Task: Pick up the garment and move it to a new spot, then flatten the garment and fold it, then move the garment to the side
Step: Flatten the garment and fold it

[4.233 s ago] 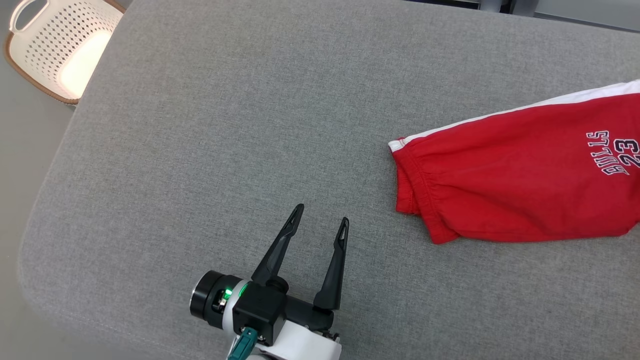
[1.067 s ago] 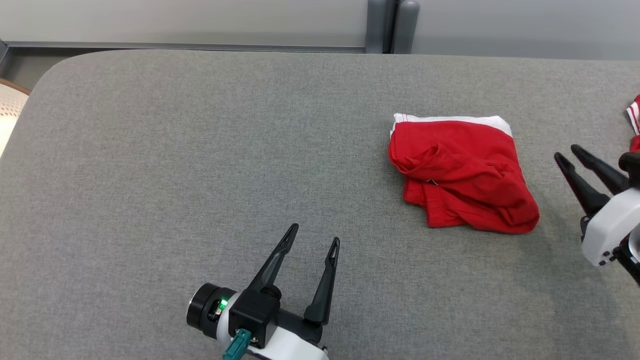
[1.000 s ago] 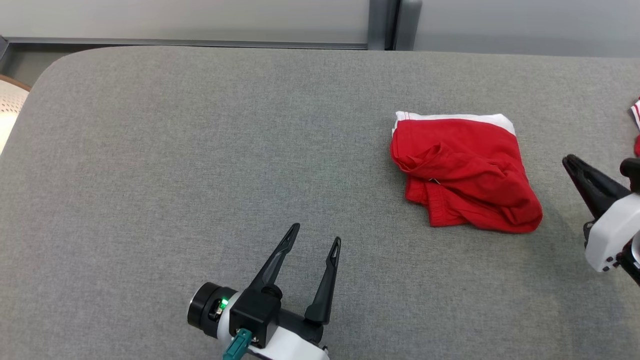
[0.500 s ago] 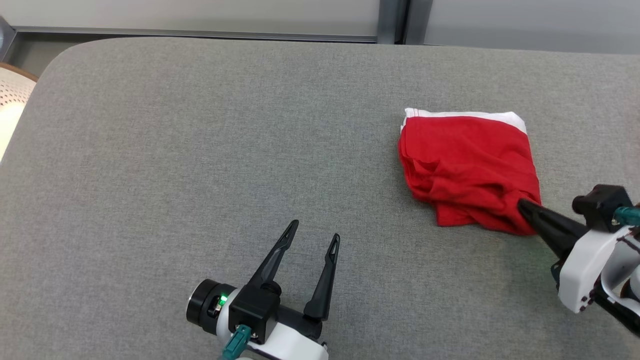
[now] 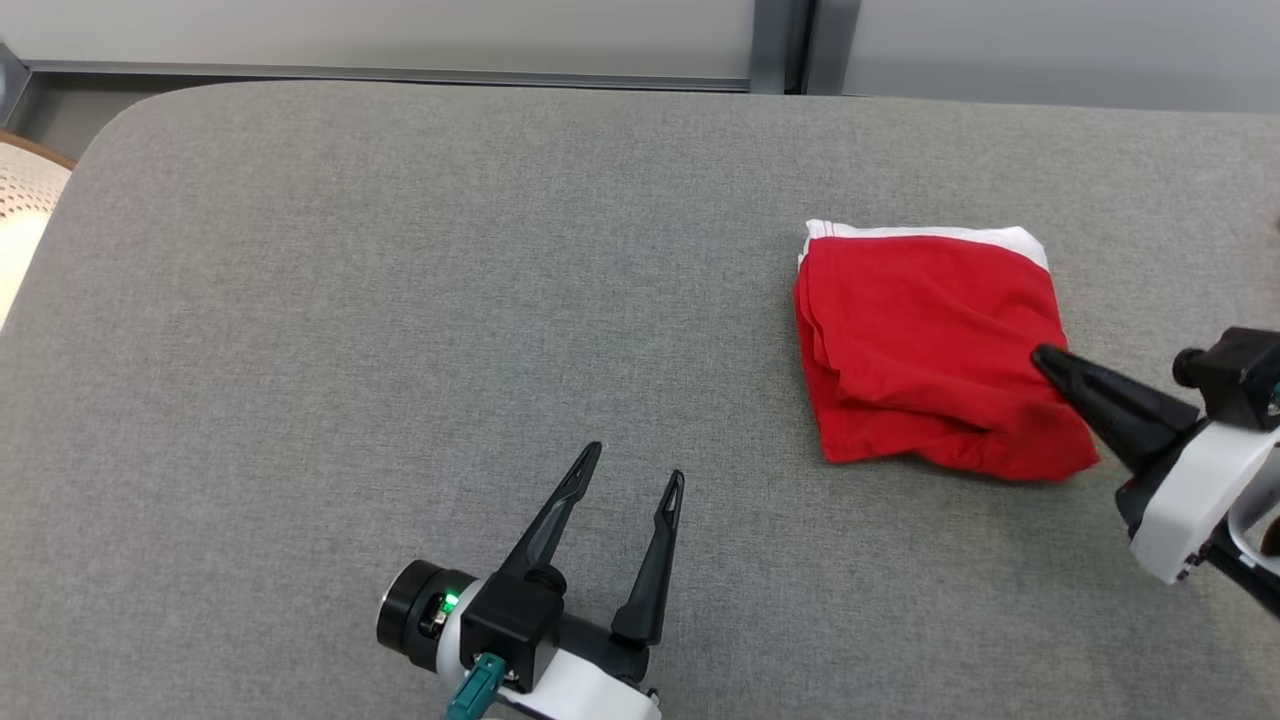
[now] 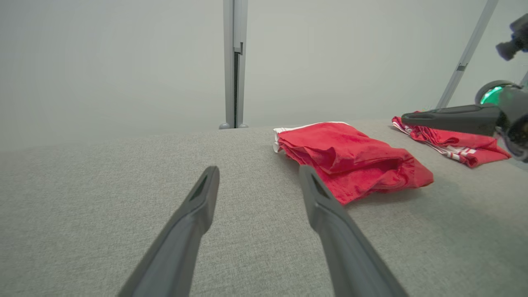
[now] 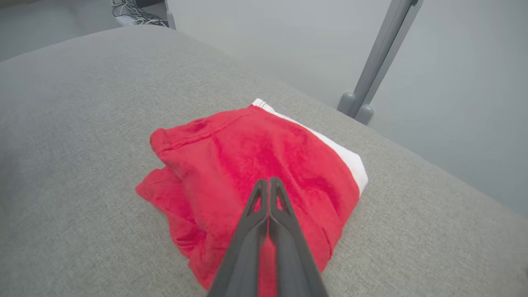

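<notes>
While its 2 long dark fingers are pressed tight together with nothing pinched between them, the right gripper hangs over the right near part of the red cloth garment with a white band, which is folded into a rough square. In the left wrist view its tips look raised just clear of the cloth, though I cannot be sure there is no contact. The left gripper has its 2 fingers spread wide and empty, well apart from the garment on its left near side. It sits low over the grey woven cushioned surface on which the garment lies.

Judging by the stacked layers, the relocating, flattening and folding look done, though the garment's near edge is loose and rumpled. Moving it to the side seems to be what is left, perhaps by a push with the closed fingers.

Beyond the garment's right side lies a second crumpled red cloth with white stripes, near enough to crowd a shift that way. Far to the garment's left sits a pale perforated plastic basket, and behind the garment stands a grey metal post.
</notes>
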Controlling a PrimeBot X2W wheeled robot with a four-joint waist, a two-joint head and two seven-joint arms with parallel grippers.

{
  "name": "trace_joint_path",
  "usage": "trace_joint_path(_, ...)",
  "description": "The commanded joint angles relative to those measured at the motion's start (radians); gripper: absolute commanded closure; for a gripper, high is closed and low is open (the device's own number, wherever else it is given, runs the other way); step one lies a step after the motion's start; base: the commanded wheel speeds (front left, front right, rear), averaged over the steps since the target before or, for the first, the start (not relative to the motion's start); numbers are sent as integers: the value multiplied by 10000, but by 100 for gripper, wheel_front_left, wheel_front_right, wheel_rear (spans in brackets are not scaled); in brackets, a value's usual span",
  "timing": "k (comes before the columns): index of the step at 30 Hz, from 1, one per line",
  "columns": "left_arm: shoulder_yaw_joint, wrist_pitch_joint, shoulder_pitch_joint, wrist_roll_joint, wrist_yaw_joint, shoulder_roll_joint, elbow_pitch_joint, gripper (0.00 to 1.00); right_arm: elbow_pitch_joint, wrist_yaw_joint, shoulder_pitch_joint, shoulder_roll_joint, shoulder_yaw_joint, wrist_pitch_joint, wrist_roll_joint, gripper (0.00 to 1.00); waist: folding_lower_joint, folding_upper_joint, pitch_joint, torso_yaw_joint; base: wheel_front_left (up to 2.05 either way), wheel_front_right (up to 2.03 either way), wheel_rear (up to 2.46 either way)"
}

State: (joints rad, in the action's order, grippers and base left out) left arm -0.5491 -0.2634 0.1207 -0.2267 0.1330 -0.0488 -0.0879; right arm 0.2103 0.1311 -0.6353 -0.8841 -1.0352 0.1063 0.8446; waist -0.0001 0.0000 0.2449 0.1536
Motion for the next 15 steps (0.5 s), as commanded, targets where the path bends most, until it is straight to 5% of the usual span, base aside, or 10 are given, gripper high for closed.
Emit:
trace_joint_path(1,-16,-10,14,-7,-30,-37,32,0,237,-9,-232,84,97,150,-224,100,1,0,36,96,0,0,0)
trace_joint_path(8,-256,-10,154,-210,40,-35,21,0,2116,-9,-344,1275,-445,508,-291,100,1,0,91,842,0,0,0)
trace_joint_path(15,-213,-10,-94,-308,170,-34,31,0,2273,-9,239,1809,-1810,667,8,100,1,0,-121,1020,0,0,0)
